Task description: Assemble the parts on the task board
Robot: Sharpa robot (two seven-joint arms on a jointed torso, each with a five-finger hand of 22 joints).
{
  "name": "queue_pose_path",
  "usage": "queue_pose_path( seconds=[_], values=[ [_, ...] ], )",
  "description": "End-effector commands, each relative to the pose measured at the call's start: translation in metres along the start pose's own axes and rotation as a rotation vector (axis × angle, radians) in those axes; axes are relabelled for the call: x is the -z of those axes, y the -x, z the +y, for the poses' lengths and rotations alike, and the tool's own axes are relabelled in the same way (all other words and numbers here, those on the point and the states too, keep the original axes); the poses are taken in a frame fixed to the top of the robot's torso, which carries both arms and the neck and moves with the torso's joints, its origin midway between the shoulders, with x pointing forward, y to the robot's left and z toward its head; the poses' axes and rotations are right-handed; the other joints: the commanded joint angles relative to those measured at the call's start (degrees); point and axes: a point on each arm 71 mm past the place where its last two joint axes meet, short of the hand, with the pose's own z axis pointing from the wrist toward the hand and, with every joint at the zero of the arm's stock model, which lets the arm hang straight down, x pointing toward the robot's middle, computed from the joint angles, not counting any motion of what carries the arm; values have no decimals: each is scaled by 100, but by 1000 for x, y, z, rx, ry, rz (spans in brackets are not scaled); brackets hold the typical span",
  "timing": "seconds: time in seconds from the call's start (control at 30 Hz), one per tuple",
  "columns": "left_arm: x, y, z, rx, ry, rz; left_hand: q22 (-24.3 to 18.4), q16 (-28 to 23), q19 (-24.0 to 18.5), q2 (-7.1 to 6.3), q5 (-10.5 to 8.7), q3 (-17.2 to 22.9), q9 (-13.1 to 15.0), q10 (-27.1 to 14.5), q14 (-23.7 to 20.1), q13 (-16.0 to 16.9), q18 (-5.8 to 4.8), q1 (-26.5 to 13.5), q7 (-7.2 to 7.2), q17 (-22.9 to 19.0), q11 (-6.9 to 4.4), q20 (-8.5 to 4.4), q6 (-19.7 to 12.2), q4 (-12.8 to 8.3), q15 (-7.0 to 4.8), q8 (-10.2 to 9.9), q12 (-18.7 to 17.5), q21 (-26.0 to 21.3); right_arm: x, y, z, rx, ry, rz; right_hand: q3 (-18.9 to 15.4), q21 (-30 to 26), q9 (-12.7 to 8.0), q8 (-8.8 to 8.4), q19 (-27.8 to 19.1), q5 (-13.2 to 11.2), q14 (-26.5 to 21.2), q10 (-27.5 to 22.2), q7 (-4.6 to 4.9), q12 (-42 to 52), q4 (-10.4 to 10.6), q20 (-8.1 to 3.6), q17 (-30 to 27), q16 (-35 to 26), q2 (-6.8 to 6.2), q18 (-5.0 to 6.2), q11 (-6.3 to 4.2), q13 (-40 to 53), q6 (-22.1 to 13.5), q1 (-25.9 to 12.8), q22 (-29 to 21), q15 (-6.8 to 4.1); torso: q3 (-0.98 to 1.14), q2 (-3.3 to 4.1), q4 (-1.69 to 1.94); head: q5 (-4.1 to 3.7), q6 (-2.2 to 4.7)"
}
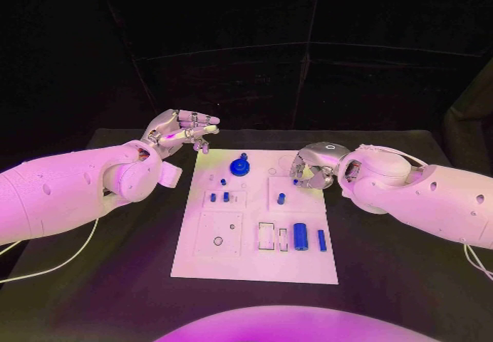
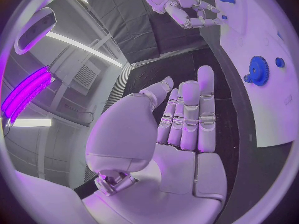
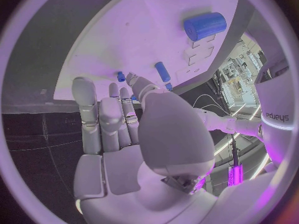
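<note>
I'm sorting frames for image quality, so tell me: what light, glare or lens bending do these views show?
Head view: magenta light tints the task board and both arms, and the room behind is black. Left wrist view: fisheye bends the board's edge, a bright magenta lamp glares at the rim, and the left hand looms large. Right wrist view: the board curves too, and the right hand hides part of it.

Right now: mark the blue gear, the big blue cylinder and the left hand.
blue gear [image 1: 239, 168], head view, its disc.
big blue cylinder [image 1: 300, 236], head view, mid-body.
left hand [image 1: 181, 132], head view, its middle.
</note>
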Motion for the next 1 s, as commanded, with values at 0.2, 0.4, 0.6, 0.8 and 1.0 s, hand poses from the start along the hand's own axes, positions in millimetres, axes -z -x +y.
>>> queue_pose_path(
  seconds=[0.2, 0.4, 0.6, 0.8, 1.0],
  values=[
    [0, 0, -2, 40, -20, -19, -16, -44, -21, 44, 0, 19, -10, -25, -57, 1, 71, -17, 59, -57, 44, -2, -24, 4, 12, 20, 30, -41, -4, -5, 0, 45, -16, 46, 183, 3, 12, -62, 35, -7, 27, 90, 8, -64, -12, 26, -28, -22, -17, 64, 4, -138, 79, -1, 19, 31, -2, -2, 1, 14, -15],
    [0, 1, -2, 40, -16, -19, -21, -49, -21, 44, 0, 17, -12, -34, -64, 1, 70, -24, 64, -70, 48, 1, -32, 7, 17, 20, 35, -47, -6, -7, 0, 47, -26, 59, 445, 30, 14, -96, 60, -169, 27, 158, 11, -111, -24, 27, -25, -26, 19, 60, 2, -278, 130, -39, 53, 20, 5, 0, -4, 11, -26],
    [0, 1, -2, 41, -11, -18, -28, -64, -22, 44, 0, 12, -14, -46, -81, 1, 70, -36, 69, -103, 54, 6, -41, 12, 23, 20, 40, -56, -8, -10, 1, 47, -24, 72, 650, 105, 28, -86, 113, -179, 50, 262, -10, -110, -81, 18, 47, 34, 23, 43, -22, -362, 226, -41, 173, 3, 4, 1, -3, 7, -40],
    [0, 1, -1, 41, -7, -18, -51, -73, -24, 41, -1, -23, -17, -79, -104, 0, 68, -108, 81, -145, 69, 22, -65, 53, 40, 23, 61, -85, -9, -13, 2, 48, -24, 92, 791, 221, 47, -56, 183, -230, 87, 410, -47, -79, -126, -1, 175, 148, 30, 15, -62, -412, 356, -85, 355, -23, 5, 0, -3, 5, -58],
    [0, 2, -1, 41, -3, -18, -59, -61, -23, 37, -1, -37, -18, -90, -100, 0, 69, -128, 83, -136, 72, 26, -72, 64, 43, 25, 70, -94, -11, -14, 3, 53, -32, 93, 878, 348, 57, -44, 256, -311, 128, 500, -74, -69, -162, -18, 332, 288, 43, -16, -89, -451, 440, -124, 559, -42, 3, -2, -1, 3, -74]
  ],
)
